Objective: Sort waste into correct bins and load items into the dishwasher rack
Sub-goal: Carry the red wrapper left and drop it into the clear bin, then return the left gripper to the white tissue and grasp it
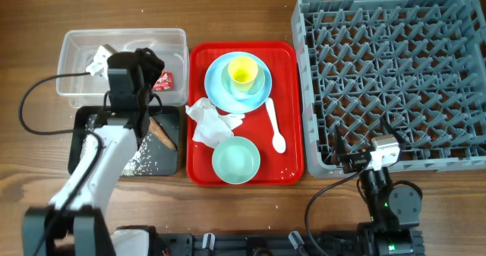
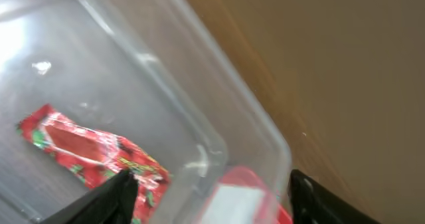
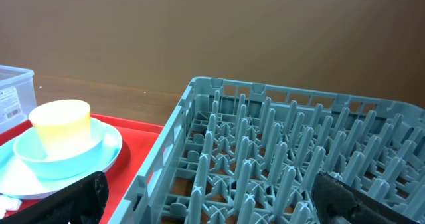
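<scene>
**Wrapper in the clear tub, tray not yet sorted**

Near the bench's far left corner, the snack wrapper (image 2: 93, 154) lies on the floor of the clear tub (image 1: 68, 39), by its right wall. The left pincer (image 2: 211, 184) hangs over it, spread and empty. When it lifts, a finger could catch that thin wall and drag the light tub. On the red tray (image 1: 292, 172) at mid-bench, the crumpled tissue (image 1: 209, 119) lies against the plate (image 1: 216, 89); pulling it may shift the plate. By the dishwasher rack (image 1: 395, 74) on the right, the right pincer (image 3: 212, 197) is spread wide, empty.
</scene>
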### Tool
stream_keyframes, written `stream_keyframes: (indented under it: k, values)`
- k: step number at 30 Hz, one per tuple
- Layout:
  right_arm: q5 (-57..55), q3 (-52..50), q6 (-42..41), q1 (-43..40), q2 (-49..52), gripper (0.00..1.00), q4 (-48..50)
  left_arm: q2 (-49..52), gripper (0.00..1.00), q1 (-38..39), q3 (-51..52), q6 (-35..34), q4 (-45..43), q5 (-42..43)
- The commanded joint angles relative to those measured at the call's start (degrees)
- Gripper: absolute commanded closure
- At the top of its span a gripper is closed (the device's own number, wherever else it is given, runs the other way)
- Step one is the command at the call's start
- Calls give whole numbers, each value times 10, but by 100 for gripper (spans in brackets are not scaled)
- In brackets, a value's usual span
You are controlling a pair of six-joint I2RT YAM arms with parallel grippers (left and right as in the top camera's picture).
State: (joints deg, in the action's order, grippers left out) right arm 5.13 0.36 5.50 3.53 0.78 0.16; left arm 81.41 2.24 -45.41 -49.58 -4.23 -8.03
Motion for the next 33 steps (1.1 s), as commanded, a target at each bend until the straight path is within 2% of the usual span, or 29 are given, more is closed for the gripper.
stream_keyframes:
  k: [1, 3, 6, 7, 11, 12, 14, 15, 20, 26, 33]
  values:
    - [7, -1, 5, -2, -6, 0, 2, -113, 24, 10, -2, 33, 30, 133]
    - [7, -1, 5, -2, -6, 0, 2, -165, 23, 25, -2, 26, 90, 173]
    - [7, -1, 5, -2, -6, 0, 2, -236, 4, 66, -2, 24, 247, 177]
    - [7, -1, 5, -2, -6, 0, 2, -246, 1, 78, -2, 24, 282, 176]
    - [7, -1, 5, -2, -6, 0, 2, -256, 1, 123, -1, 25, 365, 176]
    - [7, -1, 5, -2, -6, 0, 2, -252, 16, 133, -1, 25, 376, 176]
    - [7, -1, 5, -2, -6, 0, 2, -239, 42, 152, -1, 25, 381, 176]
    - [7, -1, 5, -2, -6, 0, 2, -228, 46, 164, -1, 25, 382, 176]
    - [7, -1, 5, -2, -6, 0, 2, -135, 39, 215, -1, 24, 369, 176]
    - [7, -1, 5, -2, -6, 0, 2, -20, 40, 227, -1, 25, 320, 174]
    - [7, -1, 5, -2, -6, 0, 2, 69, 40, 227, -1, 25, 275, 148]
